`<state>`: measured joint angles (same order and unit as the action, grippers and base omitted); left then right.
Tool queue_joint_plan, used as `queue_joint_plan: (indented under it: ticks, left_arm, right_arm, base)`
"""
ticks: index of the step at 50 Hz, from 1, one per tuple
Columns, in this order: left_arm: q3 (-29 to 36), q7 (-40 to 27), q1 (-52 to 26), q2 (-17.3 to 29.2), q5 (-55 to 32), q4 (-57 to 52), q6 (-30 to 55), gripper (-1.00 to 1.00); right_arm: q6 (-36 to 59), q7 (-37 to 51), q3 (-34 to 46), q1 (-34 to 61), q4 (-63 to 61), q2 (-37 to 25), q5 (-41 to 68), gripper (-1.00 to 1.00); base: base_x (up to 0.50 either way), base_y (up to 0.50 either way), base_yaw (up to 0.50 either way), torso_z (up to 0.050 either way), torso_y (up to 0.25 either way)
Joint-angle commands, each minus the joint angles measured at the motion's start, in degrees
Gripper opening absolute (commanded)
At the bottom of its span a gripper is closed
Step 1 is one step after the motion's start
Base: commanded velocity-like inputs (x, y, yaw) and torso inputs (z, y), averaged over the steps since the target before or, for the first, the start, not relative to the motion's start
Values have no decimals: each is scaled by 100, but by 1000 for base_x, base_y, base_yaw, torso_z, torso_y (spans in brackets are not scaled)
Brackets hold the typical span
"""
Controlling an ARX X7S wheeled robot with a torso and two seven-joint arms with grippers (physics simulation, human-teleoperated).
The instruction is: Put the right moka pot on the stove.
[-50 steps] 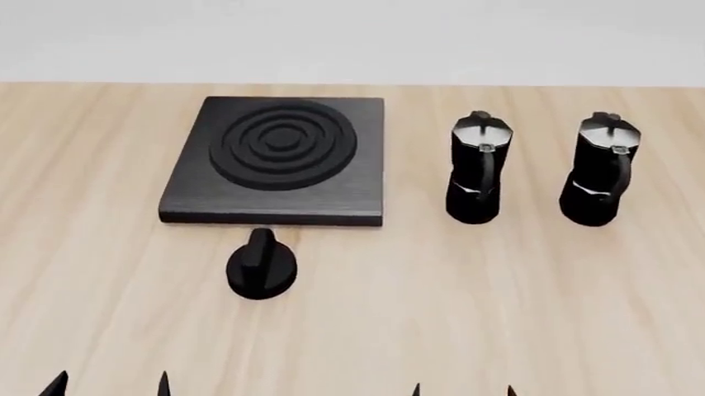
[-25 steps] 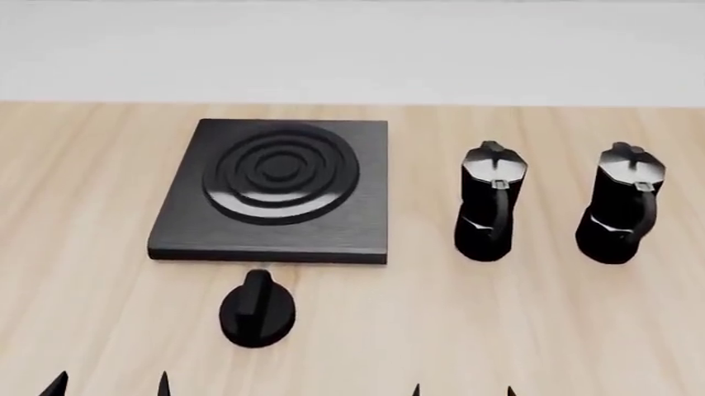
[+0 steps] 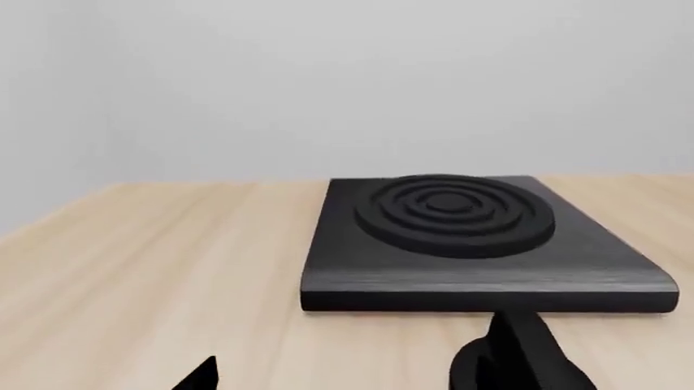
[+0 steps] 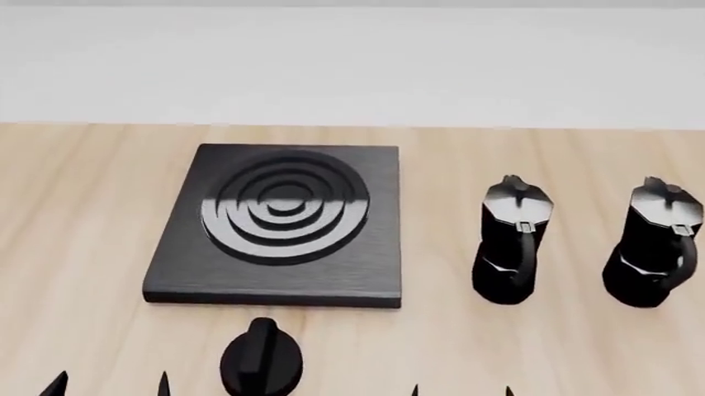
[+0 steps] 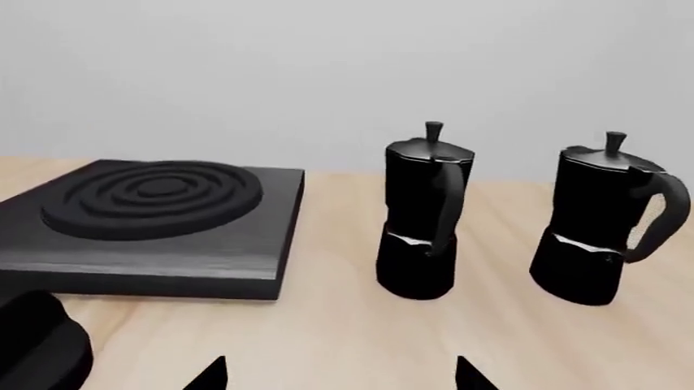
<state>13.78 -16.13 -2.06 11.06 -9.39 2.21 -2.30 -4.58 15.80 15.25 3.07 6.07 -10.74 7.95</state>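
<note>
Only the dark fingertips of the left gripper (image 4: 109, 384) show at the bottom edge of the head view. The two tips stand apart with bare wood between them, open and holding nothing. The right gripper (image 4: 463, 389) shows the same way, its two tips spread wide and empty, low over the wooden table (image 4: 88, 214).

Just ahead of the left gripper, a black oval knob (image 4: 262, 360) lies on the table, close to the near edge of the stove (image 4: 282, 223) but apart from it. The stove is a flat dark slab with raised concentric rings, and nothing stands on it. In the left wrist view the slab (image 3: 466, 244) fills the middle ground, with the knob (image 3: 521, 361) partly visible in front of it.

The right moka pot (image 4: 655, 243) stands upright on the table at the far right of the head view, well apart from the stove, its curved handle turned toward the camera. Between it and the stove stands the other moka pot (image 4: 513, 241), also upright, near the first but not touching it. The right wrist view shows both pots side by side, the right one (image 5: 603, 219) and its twin (image 5: 425, 213), with the stove (image 5: 152, 219) to one side.
</note>
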Motion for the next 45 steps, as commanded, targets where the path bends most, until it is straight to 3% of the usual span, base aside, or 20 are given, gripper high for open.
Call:
queue_joint_plan:
  ticks: [1,23,45]
  left_arm:
    - [32,-32,-4,27,-20,-6,1,100]
    - [85,-86,-13,72,-64,-7,-14,100]
    - [146,-117,-19,108,-103,15,-77,100]
  right_arm:
    - [-13,26,44,6,6,-18,15,100]
    - [-1,61,53,26,-14,-59,150,100]
    - [-31,70,125,41,40,-107,195,100]
  base:
    - [227,102,0,0,0]
    - [238,50,0,0,0]
    - [251,-103,0,0,0]
